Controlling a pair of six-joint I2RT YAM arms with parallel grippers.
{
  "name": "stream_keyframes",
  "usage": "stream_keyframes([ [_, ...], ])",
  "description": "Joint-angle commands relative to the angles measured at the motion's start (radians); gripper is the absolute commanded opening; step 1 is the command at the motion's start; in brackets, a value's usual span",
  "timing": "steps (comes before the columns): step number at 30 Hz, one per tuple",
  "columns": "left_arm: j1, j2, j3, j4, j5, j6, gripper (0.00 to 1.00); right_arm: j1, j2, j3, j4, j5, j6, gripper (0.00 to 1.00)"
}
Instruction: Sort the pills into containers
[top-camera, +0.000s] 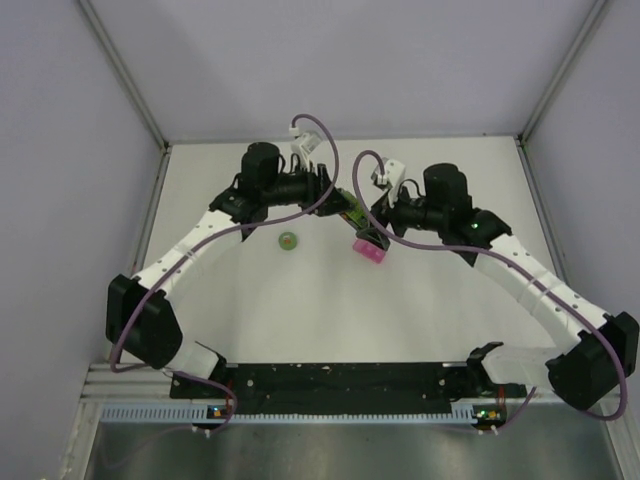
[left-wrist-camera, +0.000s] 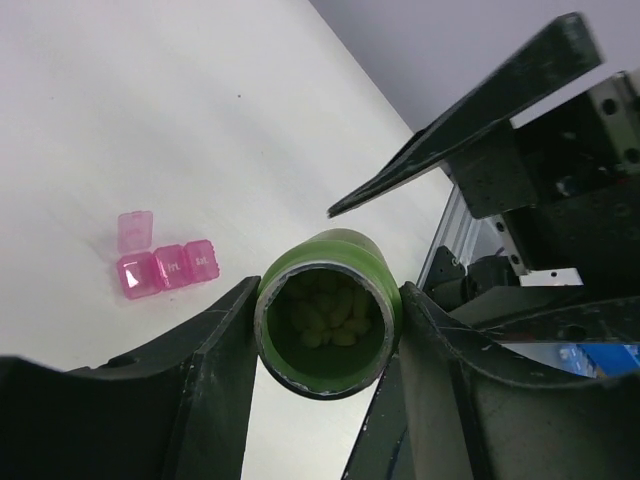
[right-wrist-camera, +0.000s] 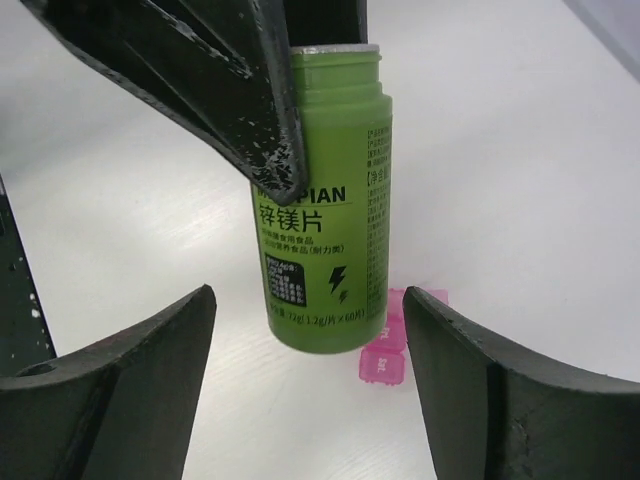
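Pills (left-wrist-camera: 325, 318), pale yellow, lie heaped inside the open mouth of a green bottle (left-wrist-camera: 322, 312). The left pincer (left-wrist-camera: 327, 300) is clamped on that bottle, one dark finger pressed to each side just below the rim. The right wrist view shows the bottle's printed label, with the left pincer gripping near the neck. Whether its base touches the white surface (top-camera: 420, 300) cannot be told.

The pink pill box (left-wrist-camera: 170, 268) lies flat on the surface. It is a short row of joined square compartments, and the end one has its lid (left-wrist-camera: 135, 230) flipped open. From above, the box sits near the middle of the surface with the bottle just beside it at 11 o'clock. In the right wrist view the box peeks out behind the bottle's foot at 5 o'clock.

The right pincer (right-wrist-camera: 308, 300) faces the bottle with its fingers spread apart, gripping nothing and clear of both bottle and box.

A small green cap (top-camera: 288, 240) lies alone on the surface at 9 o'clock from the box, well apart from it.
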Motion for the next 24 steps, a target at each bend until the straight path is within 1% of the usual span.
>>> stream_keyframes([
  [1,0.058,-0.054,-0.030,0.194,0.090,-0.112,0.00,-0.007,-0.040,0.104,0.036,-0.022,0.023,0.79],
  [5,0.081,-0.074,-0.075,0.322,0.138,-0.216,0.00,-0.008,-0.023,0.151,0.030,-0.033,0.025,0.82],
  [10,0.112,-0.090,-0.118,0.424,0.164,-0.326,0.00,-0.008,0.000,0.207,0.035,-0.063,0.031,0.83],
  [24,0.147,-0.122,-0.177,0.556,0.156,-0.512,0.00,-0.007,0.045,0.234,0.087,-0.109,0.051,0.81],
])
